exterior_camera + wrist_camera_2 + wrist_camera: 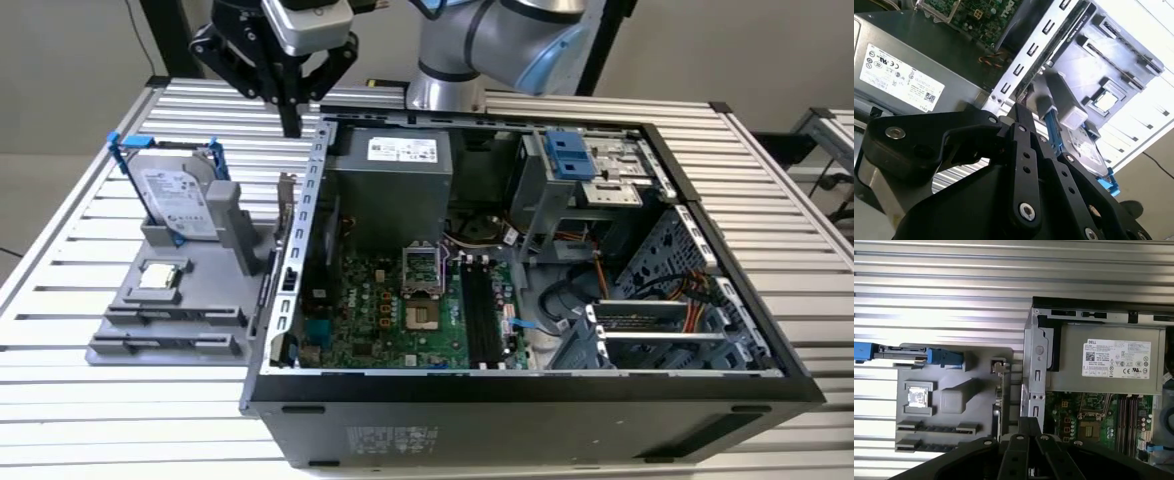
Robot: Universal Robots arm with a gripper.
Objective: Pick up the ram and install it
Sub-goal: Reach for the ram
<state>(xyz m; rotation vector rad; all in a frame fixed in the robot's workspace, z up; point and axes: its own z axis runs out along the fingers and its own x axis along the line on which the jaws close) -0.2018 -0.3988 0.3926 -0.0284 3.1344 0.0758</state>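
The open case [534, 400] lay on the slatted surface [80, 420]. Just beside the case's wall, the graphics card stood on edge in a grey holder [214, 292]. Farther back, above that wall, the tool [290, 128] hung clenched, holding nothing.

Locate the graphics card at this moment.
The graphics card stands on edge in the grey holder, beside the open computer case's wall, toward the exterior view's left.

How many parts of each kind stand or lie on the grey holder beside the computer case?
Hard drive: 1
Processor chip: 1
Graphics card: 1
Total: 3
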